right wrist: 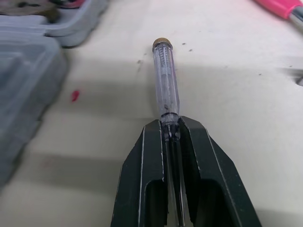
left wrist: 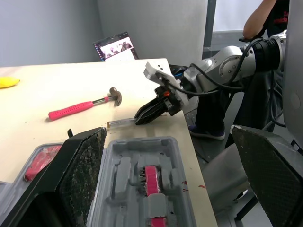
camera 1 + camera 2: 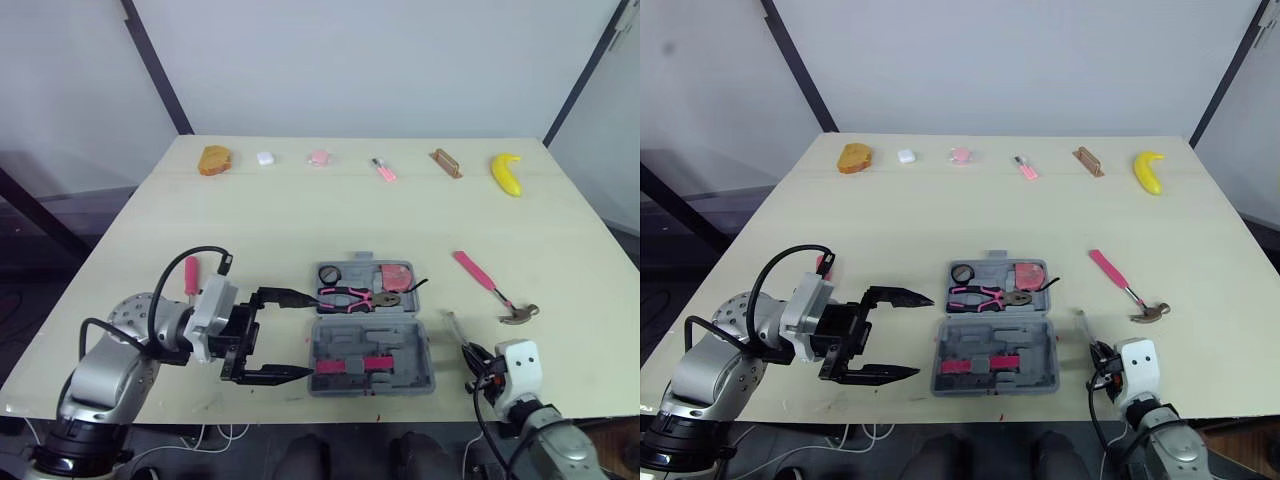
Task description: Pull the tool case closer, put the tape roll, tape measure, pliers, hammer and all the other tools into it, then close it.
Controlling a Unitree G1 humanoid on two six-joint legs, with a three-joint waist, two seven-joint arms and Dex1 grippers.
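The grey tool case point(image 3: 420, 340) lies open near the table's front edge. Its far half holds a black tape roll point(image 3: 329, 273), pink pliers point(image 3: 358, 297) and a pink tape measure point(image 3: 397, 273). My left gripper point(image 3: 303, 335) is wide open, with its tips just at the case's left edge. My right gripper point(image 1: 169, 124) is shut on a clear-handled screwdriver point(image 1: 165, 80) that lies on the table right of the case. A pink-handled hammer point(image 3: 490, 285) lies further right. A pink screwdriver point(image 3: 191, 273) lies behind my left arm.
Along the far edge sit a bread piece point(image 3: 215, 160), a small white object point(image 3: 265, 158), two pink items point(image 3: 319, 157), a brown block point(image 3: 446, 163) and a banana point(image 3: 507, 173). A person point(image 2: 265, 19) stands beyond the table's right side.
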